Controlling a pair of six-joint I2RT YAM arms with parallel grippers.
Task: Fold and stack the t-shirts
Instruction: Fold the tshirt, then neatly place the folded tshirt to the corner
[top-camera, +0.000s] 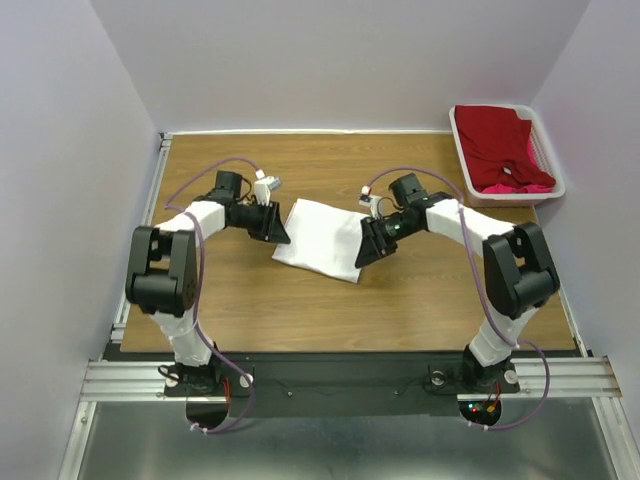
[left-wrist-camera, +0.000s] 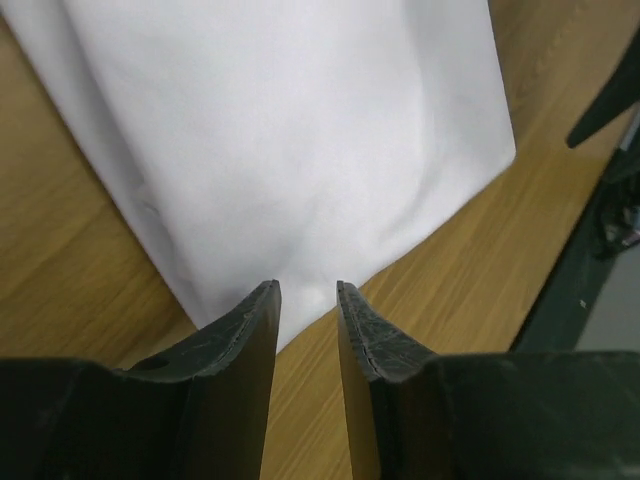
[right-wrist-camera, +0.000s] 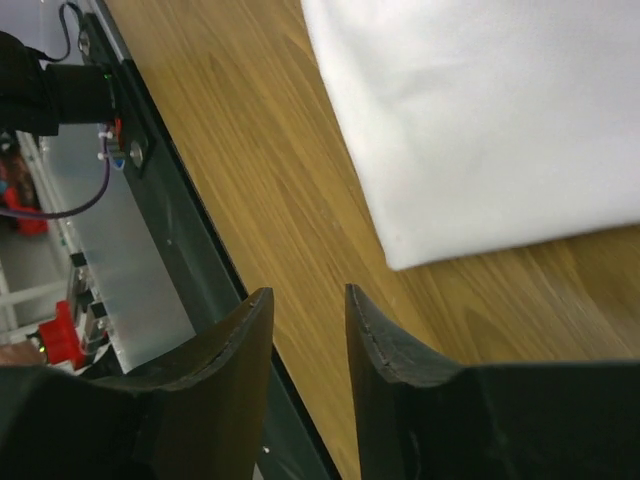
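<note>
A folded white t-shirt (top-camera: 322, 237) lies flat in the middle of the wooden table. It fills the top of the left wrist view (left-wrist-camera: 300, 140) and the upper right of the right wrist view (right-wrist-camera: 500, 120). My left gripper (top-camera: 279, 238) is open and empty at the shirt's left edge; its fingertips (left-wrist-camera: 268, 300) hover just off the shirt's corner. My right gripper (top-camera: 366, 254) is open and empty at the shirt's right corner, apart from the cloth. A deep red t-shirt (top-camera: 500, 145) and a bright pink t-shirt (top-camera: 520, 186) lie crumpled in the basket.
A white plastic basket (top-camera: 458, 130) stands at the table's back right corner. The table's near edge (top-camera: 340, 352) meets a dark metal rail where the arm bases are bolted. Grey walls close in the left, back and right.
</note>
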